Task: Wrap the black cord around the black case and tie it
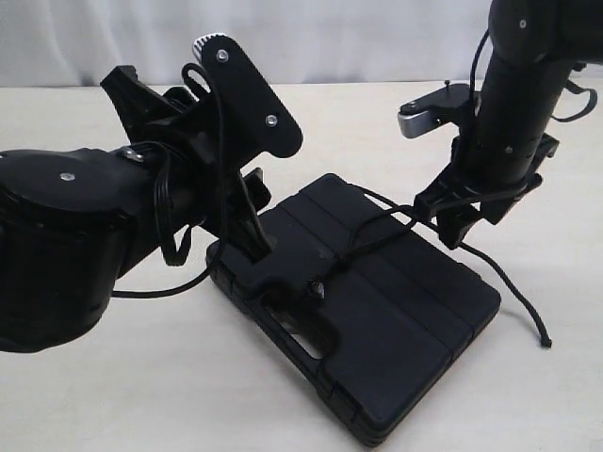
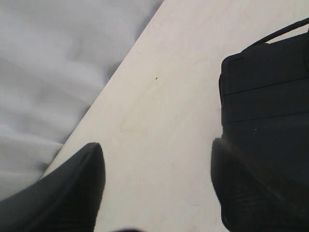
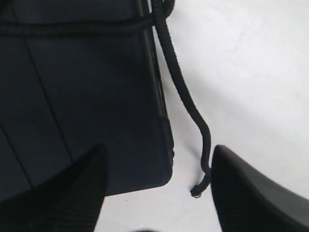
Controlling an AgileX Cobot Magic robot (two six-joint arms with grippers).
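Observation:
The black case [image 1: 377, 311] lies flat on the table, handle cut-out toward the near left. The black cord [image 1: 372, 240] crosses its lid to a small knot near the handle, and one end trails off the right edge onto the table, ending in a blunt tip [image 1: 545, 343]. My left gripper [image 2: 157, 188] is open over bare table at the case's left edge [image 2: 265, 101], nothing between its fingers. My right gripper [image 3: 157, 188] is open above the case's right corner [image 3: 87, 96]; the cord's free end [image 3: 186, 96] lies on the table below its fingers, untouched.
The table [image 1: 141, 377] is pale beige. White cloth [image 2: 58, 63] hangs beyond its edge. The bulky left arm [image 1: 85, 226] hides the table's left part, and the right arm [image 1: 513, 122] stands above the case's far right corner.

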